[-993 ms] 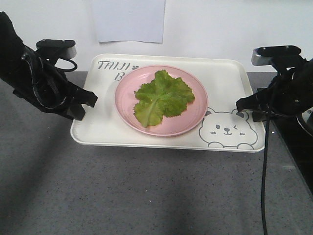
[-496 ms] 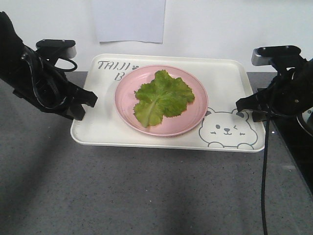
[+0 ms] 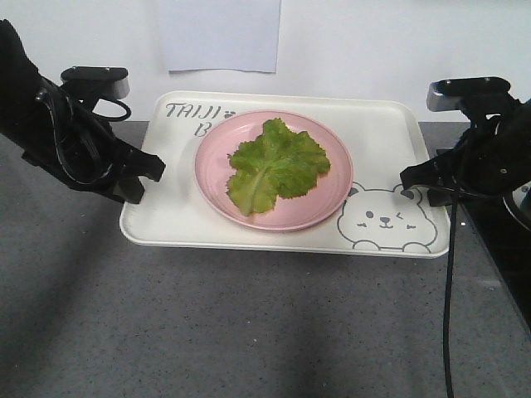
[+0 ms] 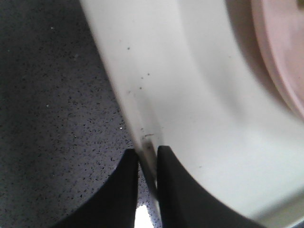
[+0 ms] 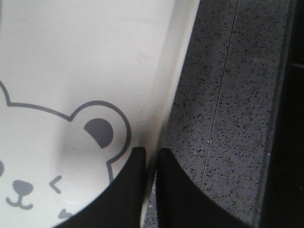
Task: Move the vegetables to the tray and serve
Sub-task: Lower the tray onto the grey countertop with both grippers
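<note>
The cream-white tray [image 3: 174, 195] with the bear drawing sits in the middle of the front view. On it a round pink plate [image 3: 328, 195] holds the vegetables [image 3: 274, 164], one ruffled green lettuce leaf. My left gripper [image 3: 156, 170] is shut on the tray's left rim [image 4: 137, 114], one finger on each side of it. At the opposite edge, my right gripper [image 3: 408, 176] is shut on the right rim [image 5: 166, 95] beside the bear's ear. The whole tray is held well up off the counter.
The surface is a dark grey speckled counter [image 3: 249, 332]. A white wall with a taped sheet of paper [image 3: 217, 33] stands right behind the tray. A black cable [image 3: 449, 282] hangs from the right arm. The counter's edge runs along the right side [image 3: 498, 274].
</note>
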